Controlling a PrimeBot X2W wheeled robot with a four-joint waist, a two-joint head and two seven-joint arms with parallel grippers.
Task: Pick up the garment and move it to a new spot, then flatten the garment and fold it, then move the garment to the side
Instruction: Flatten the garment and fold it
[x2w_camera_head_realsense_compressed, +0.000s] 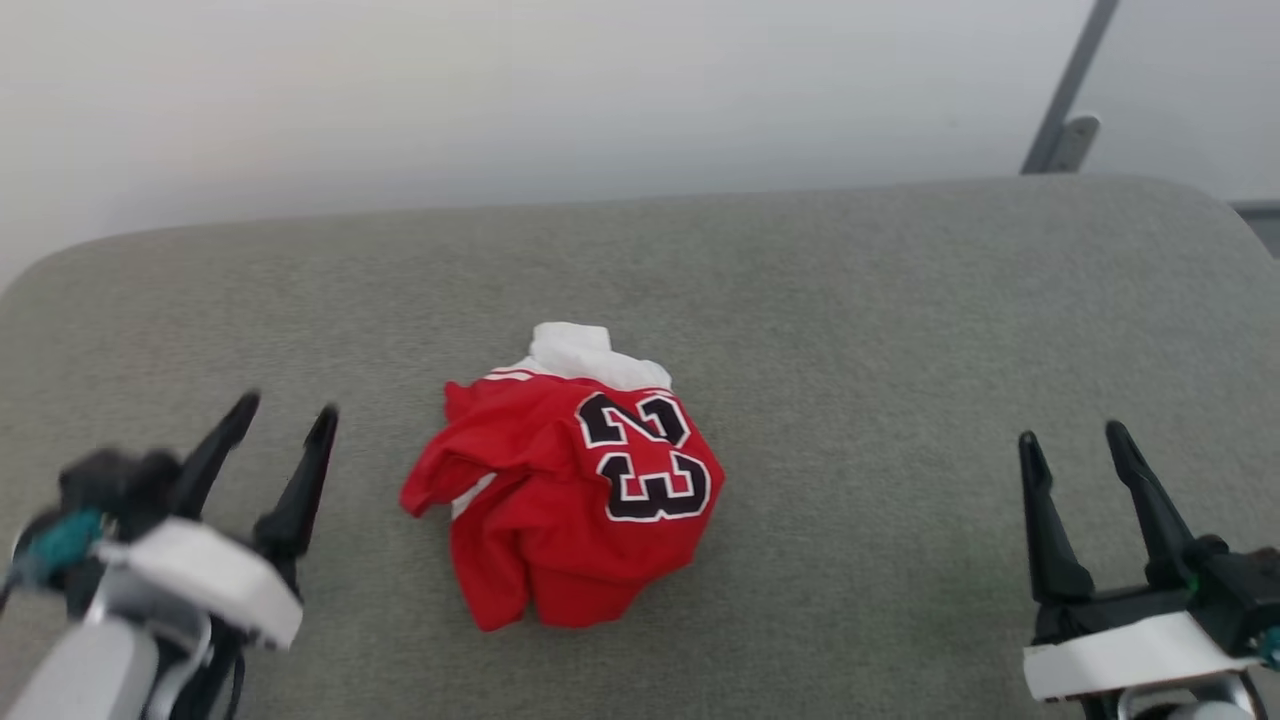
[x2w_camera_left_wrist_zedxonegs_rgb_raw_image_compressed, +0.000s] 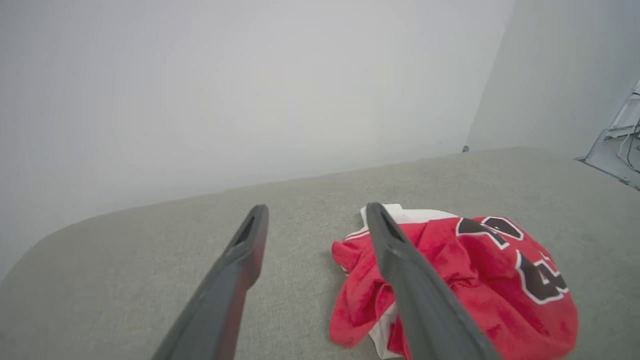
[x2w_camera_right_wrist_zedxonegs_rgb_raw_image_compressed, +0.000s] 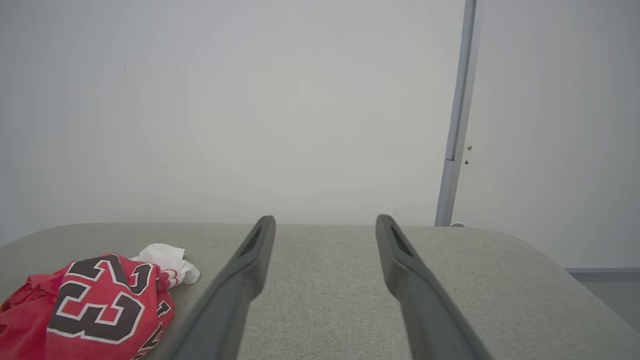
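The garment (x2w_camera_head_realsense_compressed: 565, 485) is a red jersey with a black "23" and a white sleeve at its far edge, crumpled in a heap at the middle of the grey padded table (x2w_camera_head_realsense_compressed: 860, 330). My left gripper (x2w_camera_head_realsense_compressed: 285, 412) hovers open to its left, nothing between its fingers. My right gripper (x2w_camera_head_realsense_compressed: 1070, 432) stands open far to its right, also empty. In the left wrist view the garment (x2w_camera_left_wrist_zedxonegs_rgb_raw_image_compressed: 465, 280) lies just right of my left gripper (x2w_camera_left_wrist_zedxonegs_rgb_raw_image_compressed: 315, 209), partly behind the right finger. In the right wrist view the garment (x2w_camera_right_wrist_zedxonegs_rgb_raw_image_compressed: 95, 305) sits at the lower left, apart from my right gripper (x2w_camera_right_wrist_zedxonegs_rgb_raw_image_compressed: 325, 219).
A pale wall (x2w_camera_head_realsense_compressed: 560, 90) runs behind the table's far edge. A grey metal post (x2w_camera_head_realsense_compressed: 1065, 100) stands at the back right. The table's corners are rounded, and bare grey surface (x2w_camera_right_wrist_zedxonegs_rgb_raw_image_compressed: 320, 280) stretches on both sides of the heap.
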